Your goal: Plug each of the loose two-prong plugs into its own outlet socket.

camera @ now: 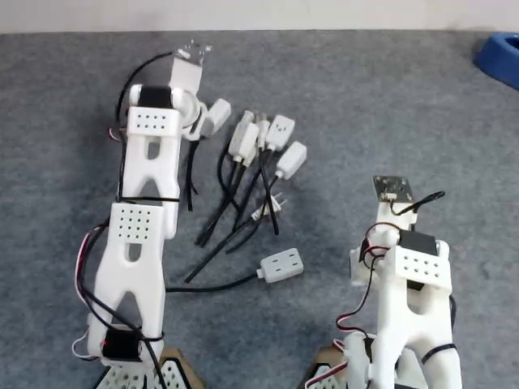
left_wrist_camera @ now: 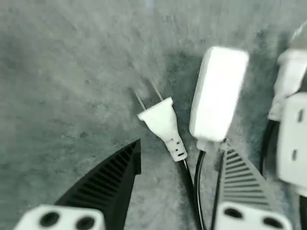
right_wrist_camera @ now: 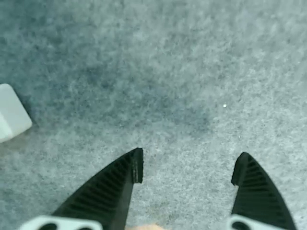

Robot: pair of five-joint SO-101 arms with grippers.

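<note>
- White plastic two-prong plug point(left_wrist_camera: 160, 122) lies below the left end effector point(left_wrist_camera: 181, 147), wide open and empty; closing may snag the white oblong socket block point(left_wrist_camera: 218, 93) just beside it.
- Right end effector point(right_wrist_camera: 191, 153): open, empty.

White hole-dotted arms point(camera: 138, 243), black servos point(camera: 123, 344), red-black cables point(camera: 81, 267), ribbed black claws point(right_wrist_camera: 190, 153)

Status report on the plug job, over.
Left gripper open, straddling cord of loose plug. Right gripper open over bare carpet. Socket block lies close beside plug.
</note>
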